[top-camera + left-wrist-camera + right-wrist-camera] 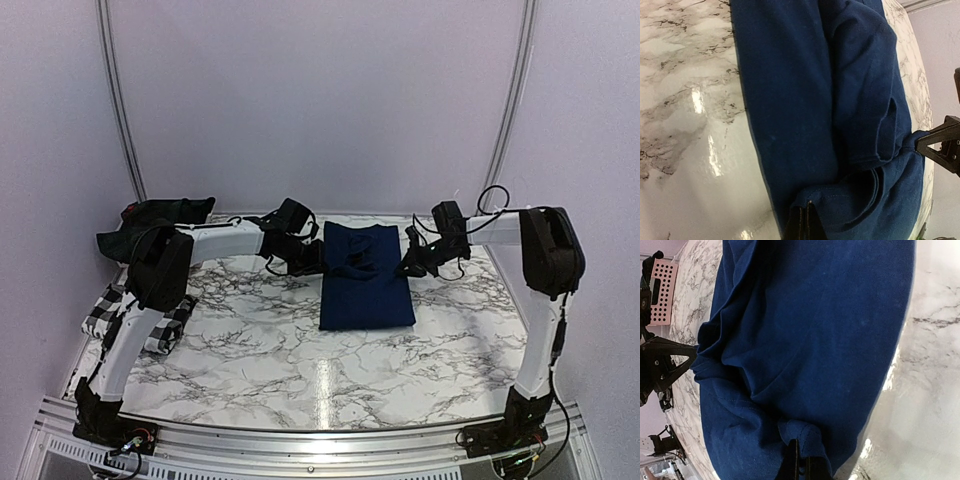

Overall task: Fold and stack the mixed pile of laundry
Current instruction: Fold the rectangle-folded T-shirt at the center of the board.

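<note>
At the centre of the top view, the navy blue T-shirt (365,290) lies on the marble table (330,380), folded lengthwise into a tall rectangle with loose folds bunched at its upper end. Each gripper grips that bunched end from its own side: the left gripper (328,262) pinches the left edge and the right gripper (403,266) the right edge. Along the bottom edge of the left wrist view, the left gripper's fingers (802,222) are pressed together on a hemmed fold, and the right gripper's tip bites the cloth at the right of that frame. The right wrist view shows the same from the other side, its fingers (801,462) closed on a blue fold. A black-and-white check shirt (110,315) sits at the left edge of the table, partly behind the left arm. A dark garment (165,213) lies at the upper left corner.
</note>
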Available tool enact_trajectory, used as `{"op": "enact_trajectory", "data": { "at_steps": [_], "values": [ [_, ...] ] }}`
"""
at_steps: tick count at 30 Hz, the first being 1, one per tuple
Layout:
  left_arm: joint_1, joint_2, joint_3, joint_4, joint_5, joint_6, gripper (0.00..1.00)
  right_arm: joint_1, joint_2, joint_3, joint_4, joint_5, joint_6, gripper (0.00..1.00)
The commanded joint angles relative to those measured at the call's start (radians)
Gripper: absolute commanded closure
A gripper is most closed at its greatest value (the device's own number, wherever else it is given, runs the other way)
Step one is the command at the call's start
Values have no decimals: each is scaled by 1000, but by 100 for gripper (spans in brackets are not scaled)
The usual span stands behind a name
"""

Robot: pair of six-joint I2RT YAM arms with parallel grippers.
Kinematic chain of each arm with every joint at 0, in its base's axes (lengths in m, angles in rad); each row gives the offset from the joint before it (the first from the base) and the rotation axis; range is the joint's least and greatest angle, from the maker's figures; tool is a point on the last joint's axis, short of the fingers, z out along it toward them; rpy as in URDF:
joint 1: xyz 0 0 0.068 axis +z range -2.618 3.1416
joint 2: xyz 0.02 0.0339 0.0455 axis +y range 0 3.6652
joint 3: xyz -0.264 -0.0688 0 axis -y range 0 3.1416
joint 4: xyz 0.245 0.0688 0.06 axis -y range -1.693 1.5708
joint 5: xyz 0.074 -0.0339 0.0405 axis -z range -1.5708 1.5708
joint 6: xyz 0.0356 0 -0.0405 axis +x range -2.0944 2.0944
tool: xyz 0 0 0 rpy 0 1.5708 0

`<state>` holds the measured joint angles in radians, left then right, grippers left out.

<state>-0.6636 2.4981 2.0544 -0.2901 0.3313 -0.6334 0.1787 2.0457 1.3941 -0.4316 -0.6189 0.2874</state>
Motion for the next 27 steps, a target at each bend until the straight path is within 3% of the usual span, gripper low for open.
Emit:
{"op": "enact_trajectory", "data": {
  "at_steps": [1,3,7,9,11,14,19,23,27],
  "values": [
    [20,44,64,2,-13,-13,100,-10,35,61,56,21,6,100],
    [24,61,85,2,3,-17,99,-10,46,85,36,26,-4,96],
    [39,-22,48,0,-24,1,58,-11,8,146,-50,26,-40,62],
    [41,-105,-18,1,-58,44,38,-13,-53,154,-83,40,-69,40],
    [39,-185,-93,2,-60,74,31,-15,-127,150,-129,47,-96,30],
    [11,-289,-209,13,-18,106,30,-13,-198,84,-150,-39,-99,29],
    [-101,-374,-369,121,128,95,32,66,-314,-158,-6,-222,2,32],
    [-163,-338,-463,345,232,-30,38,134,-326,-357,239,-335,173,40],
    [-173,-270,-538,558,274,-197,44,139,-251,-469,418,-389,244,46]
  ]
}}
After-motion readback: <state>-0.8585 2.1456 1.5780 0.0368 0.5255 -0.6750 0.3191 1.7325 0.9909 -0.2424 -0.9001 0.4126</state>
